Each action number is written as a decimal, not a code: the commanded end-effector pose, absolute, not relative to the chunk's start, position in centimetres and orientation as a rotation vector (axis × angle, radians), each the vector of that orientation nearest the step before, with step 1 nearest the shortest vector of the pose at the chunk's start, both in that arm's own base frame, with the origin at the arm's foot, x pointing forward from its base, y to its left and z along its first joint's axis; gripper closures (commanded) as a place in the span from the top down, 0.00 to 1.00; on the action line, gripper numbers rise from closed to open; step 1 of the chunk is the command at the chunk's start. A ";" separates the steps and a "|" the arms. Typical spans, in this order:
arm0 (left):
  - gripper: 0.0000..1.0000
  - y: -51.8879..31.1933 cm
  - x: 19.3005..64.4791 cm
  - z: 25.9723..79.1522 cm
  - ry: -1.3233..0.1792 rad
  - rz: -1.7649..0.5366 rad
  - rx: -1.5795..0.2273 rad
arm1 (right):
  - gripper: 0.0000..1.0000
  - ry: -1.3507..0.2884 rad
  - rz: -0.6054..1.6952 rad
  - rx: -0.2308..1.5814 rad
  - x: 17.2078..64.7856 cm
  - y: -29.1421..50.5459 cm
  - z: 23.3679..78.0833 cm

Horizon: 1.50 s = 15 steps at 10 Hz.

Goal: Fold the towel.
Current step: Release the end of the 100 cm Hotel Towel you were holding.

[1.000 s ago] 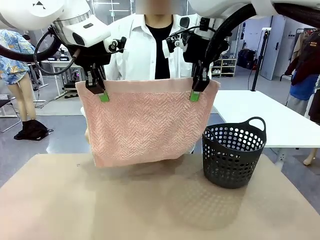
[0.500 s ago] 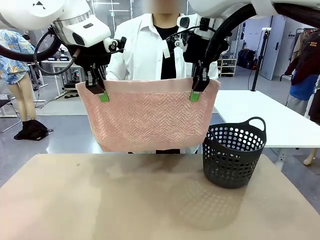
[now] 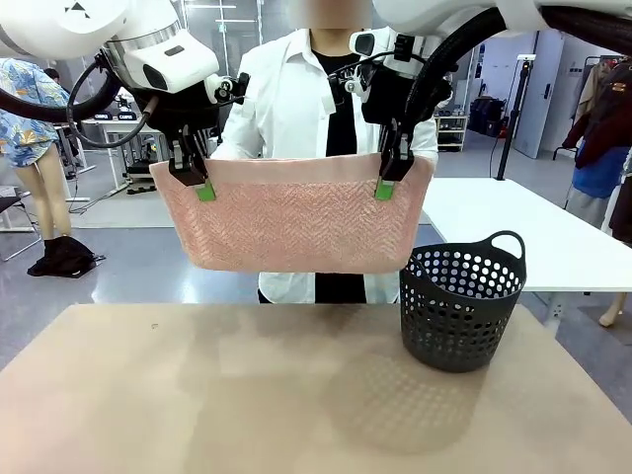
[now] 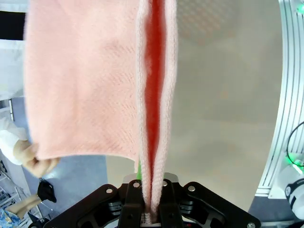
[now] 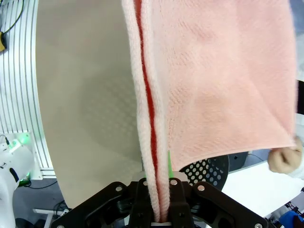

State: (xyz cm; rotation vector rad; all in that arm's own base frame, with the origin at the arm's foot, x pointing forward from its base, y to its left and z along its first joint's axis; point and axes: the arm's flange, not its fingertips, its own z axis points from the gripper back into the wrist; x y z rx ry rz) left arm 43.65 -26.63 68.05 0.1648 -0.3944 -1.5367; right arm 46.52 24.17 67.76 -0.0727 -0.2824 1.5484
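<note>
Towel hangs w/ long axis horizontal, left-right.

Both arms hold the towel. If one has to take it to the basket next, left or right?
Right. The right end effector grips the top edge of the towel nearly above the basket; the left end effector grips the opposite end, farther away.

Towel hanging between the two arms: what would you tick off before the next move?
1. Left gripper shut on the towel at its top edge: ok.
2. Right gripper shut on the same edge: ok.
3. Top edge roughly level between them: ok.
4. The person's hand at one lower corner and the other hand at the opposite corner: ok.
5. Towel apart from the basket: cannot tell, they meet in the front view.
</note>
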 end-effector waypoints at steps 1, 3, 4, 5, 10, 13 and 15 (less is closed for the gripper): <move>0.00 -26.5 43.7 68.2 -0.400 -1.539 0.165 | 0.00 -0.283 1.549 -0.074 46.5 24.1 67.8; 0.00 -26.5 43.7 68.2 -0.400 -1.539 0.165 | 0.00 -0.283 1.549 -0.074 46.5 24.1 67.8; 0.00 -26.5 43.7 68.2 -0.400 -1.539 0.165 | 0.00 -0.283 1.549 -0.074 46.5 24.1 67.8; 0.00 -26.5 43.7 68.2 -0.400 -1.539 0.165 | 0.00 -0.283 1.549 -0.074 46.5 24.1 67.8; 0.00 -26.5 43.7 68.2 -0.400 -1.539 0.165 | 0.00 -0.283 1.549 -0.074 46.5 24.1 67.8; 0.00 -26.5 43.7 68.2 -0.400 -1.539 0.165 | 0.00 -0.283 1.549 -0.074 46.5 24.1 67.8; 0.00 -26.5 43.7 68.2 -0.400 -1.539 0.165 | 0.00 -0.283 1.549 -0.074 46.5 24.1 67.8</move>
